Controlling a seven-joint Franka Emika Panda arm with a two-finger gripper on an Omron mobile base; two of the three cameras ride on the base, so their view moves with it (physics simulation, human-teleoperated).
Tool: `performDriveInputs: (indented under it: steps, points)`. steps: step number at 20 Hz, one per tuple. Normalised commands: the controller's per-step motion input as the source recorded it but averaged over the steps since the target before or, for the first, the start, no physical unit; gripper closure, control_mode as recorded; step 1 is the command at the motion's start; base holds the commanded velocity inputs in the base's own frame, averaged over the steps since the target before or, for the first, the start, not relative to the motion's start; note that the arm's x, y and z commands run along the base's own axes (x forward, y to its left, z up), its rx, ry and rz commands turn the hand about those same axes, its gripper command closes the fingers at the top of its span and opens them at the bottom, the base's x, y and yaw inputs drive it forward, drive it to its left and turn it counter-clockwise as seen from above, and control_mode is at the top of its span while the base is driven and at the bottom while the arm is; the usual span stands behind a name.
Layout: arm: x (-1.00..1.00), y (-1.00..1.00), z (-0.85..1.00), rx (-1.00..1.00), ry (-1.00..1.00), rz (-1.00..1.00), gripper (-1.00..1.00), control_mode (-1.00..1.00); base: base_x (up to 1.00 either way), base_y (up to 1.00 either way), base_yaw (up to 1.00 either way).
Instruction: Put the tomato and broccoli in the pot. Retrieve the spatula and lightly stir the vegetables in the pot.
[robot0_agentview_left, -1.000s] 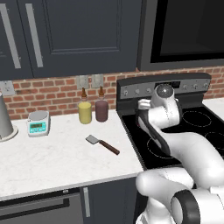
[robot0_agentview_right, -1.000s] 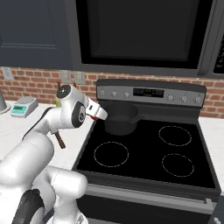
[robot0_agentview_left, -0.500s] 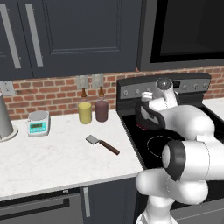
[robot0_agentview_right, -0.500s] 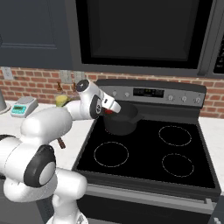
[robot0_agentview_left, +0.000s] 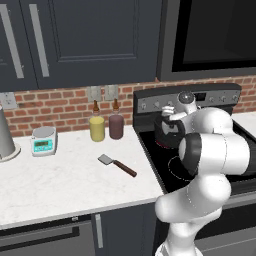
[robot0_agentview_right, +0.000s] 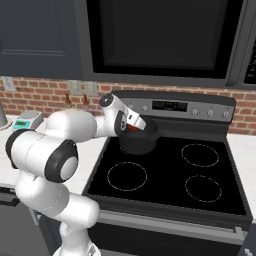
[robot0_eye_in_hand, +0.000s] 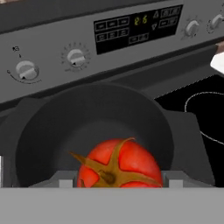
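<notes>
Two-finger gripper (robot0_eye_in_hand: 118, 181) clamped on small round red tomato (robot0_eye_in_hand: 118, 168) w/ green stem; held right above round dark grey pot (robot0_eye_in_hand: 39, 118) on back-left burner; pot mouth directly below, so drop needs straight release.

Red brick backsplash (robot0_agentview_left: 55, 107) set behind white marble counter (robot0_agentview_left: 60, 185). Dark navy cabinets (robot0_agentview_left: 85, 42) mounted above. Black stove (robot0_agentview_right: 170, 175), control panel (robot0_eye_in_hand: 131, 26) seen beyond fingers.

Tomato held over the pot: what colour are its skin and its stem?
The tomato has bright red skin and a brownish-green stem, clearest in the hand view.
</notes>
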Motion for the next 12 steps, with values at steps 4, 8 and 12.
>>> performDriveInputs:
  steps: [4, 8, 12]
  points:
    - [0.37, 0.0, -0.47, 0.0, 0.0, 0.0, 1.0, -1.0, 0.0, 0.0, 0.0]
    - [0.37, 0.0, -0.31, 0.0, 0.0, 0.0, 1.0, -1.0, 0.0, 0.0, 0.0]
    - [0.31, -0.03, -0.12, 0.0, 0.0, 0.0, 1.0, -1.0, 0.0, 0.0, 0.0]
